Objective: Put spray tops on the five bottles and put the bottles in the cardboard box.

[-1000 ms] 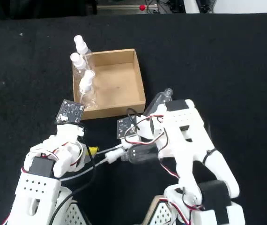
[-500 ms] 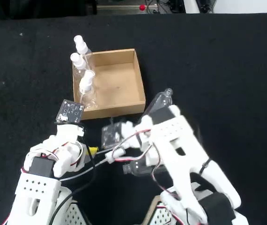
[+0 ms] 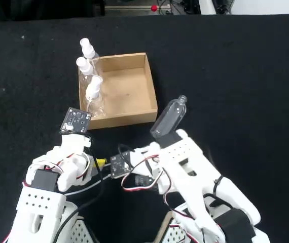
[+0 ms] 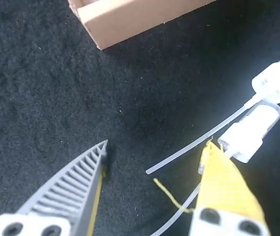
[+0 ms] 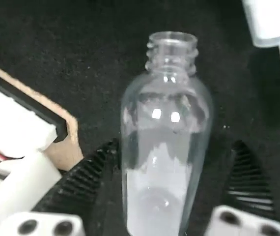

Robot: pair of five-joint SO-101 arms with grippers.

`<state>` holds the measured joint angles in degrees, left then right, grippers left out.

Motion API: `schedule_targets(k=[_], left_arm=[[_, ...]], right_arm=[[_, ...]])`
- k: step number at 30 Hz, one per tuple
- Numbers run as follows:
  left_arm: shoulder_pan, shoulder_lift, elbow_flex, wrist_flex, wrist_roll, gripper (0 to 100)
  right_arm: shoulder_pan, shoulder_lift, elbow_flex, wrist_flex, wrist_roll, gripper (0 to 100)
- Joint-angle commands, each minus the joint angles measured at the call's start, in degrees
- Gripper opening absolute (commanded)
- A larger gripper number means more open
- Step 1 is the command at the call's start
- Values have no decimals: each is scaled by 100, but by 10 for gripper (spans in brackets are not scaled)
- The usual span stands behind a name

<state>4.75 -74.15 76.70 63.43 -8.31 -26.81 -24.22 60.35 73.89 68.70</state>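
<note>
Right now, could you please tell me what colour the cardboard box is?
The cardboard box is plain light brown, clearest in the high view.

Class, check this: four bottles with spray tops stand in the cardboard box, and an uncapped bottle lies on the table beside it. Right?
No: the high view shows three bottles with spray tops in the cardboard box, not four. An uncapped bottle does lie on the table beside it.

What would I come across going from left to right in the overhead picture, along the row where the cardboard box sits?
Three bottles with spray tops, standing along the box's left wall → the cardboard box, its bare floor → an uncapped bottle on the black table, just right of the box.
</note>
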Motion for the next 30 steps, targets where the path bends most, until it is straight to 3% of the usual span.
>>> schedule_targets(k=[1, 7, 13, 16, 22, 26, 30], left_arm=[[-66, -79, -224, -70, 26, 271], [-66, -79, -224, -79, 26, 271], [-66, -79, -224, -88, 9, 271], [-66, -79, -224, -97, 0, 271], [-66, -79, -224, -88, 0, 271], [-66, -79, -224, -88, 18, 271], [-66, -79, -224, -88, 18, 271]], right_arm=[[-26, -233, 171, -202, -53, 206], [1266, -268, -189, -185, -79, 64], [3578, -268, -1182, 440, -132, 74], [4756, -224, -1789, 580, -615, 74], [6664, 444, -1895, -914, -1653, 75], [7174, 1332, -2097, -1521, -2207, 77], [7200, 1938, -2721, -862, -2514, 179]])
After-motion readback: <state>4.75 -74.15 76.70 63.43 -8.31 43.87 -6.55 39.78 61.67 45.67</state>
